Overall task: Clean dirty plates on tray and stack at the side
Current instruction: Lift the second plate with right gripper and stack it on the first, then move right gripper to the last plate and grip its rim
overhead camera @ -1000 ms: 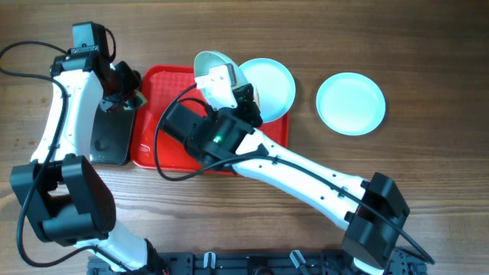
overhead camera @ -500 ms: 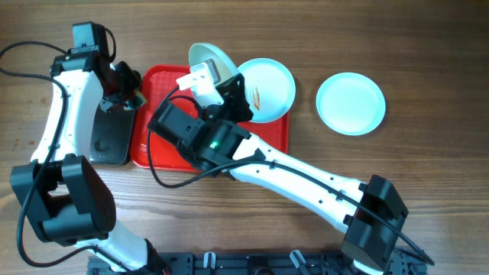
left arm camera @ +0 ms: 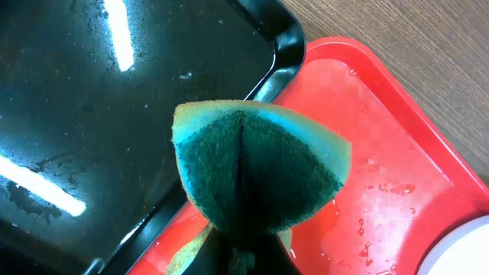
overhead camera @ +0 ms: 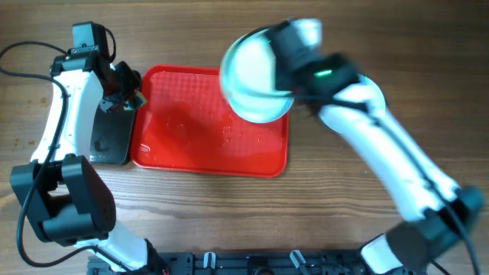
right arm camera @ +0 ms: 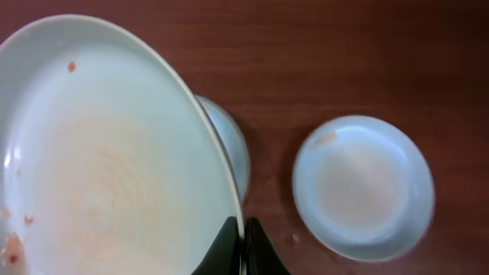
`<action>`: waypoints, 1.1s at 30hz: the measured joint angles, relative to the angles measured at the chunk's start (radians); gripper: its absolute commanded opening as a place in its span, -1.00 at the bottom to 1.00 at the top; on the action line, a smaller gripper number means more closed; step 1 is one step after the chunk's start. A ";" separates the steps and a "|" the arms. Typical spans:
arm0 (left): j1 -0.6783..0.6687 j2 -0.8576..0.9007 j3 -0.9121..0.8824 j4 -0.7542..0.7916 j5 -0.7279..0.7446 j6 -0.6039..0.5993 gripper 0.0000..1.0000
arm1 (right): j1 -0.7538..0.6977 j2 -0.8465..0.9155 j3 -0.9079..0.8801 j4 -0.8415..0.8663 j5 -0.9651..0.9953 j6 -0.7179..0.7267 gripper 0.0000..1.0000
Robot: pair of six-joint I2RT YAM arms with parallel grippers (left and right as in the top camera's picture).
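My right gripper is shut on the rim of a pale mint plate with faint brown smears, and holds it tilted in the air. In the overhead view this plate hangs over the far right corner of the red tray. In the right wrist view a second plate peeks out behind it and a third plate lies flat on the wooden table. My left gripper is shut on a green sponge at the tray's left edge.
A glossy black tray holding water lies left of the red tray, also in the left wrist view. The red tray's surface is wet. A white plate rim shows at the left wrist view's lower right corner.
My right arm has swung from over the tray's middle out to the right, carrying the plate with it. My left arm and the sponge have not moved.
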State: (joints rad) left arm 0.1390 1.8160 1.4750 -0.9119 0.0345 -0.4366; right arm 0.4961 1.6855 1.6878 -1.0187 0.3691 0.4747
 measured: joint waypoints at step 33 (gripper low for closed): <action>0.000 0.000 0.000 0.000 0.000 0.000 -0.92 | -0.400 0.020 -0.379 0.193 -0.741 -0.158 -0.26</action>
State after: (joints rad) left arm 0.1390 1.8160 1.4750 -0.9119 0.0345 -0.4366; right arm 0.0963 1.7054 1.3090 -0.8261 -0.3721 0.3164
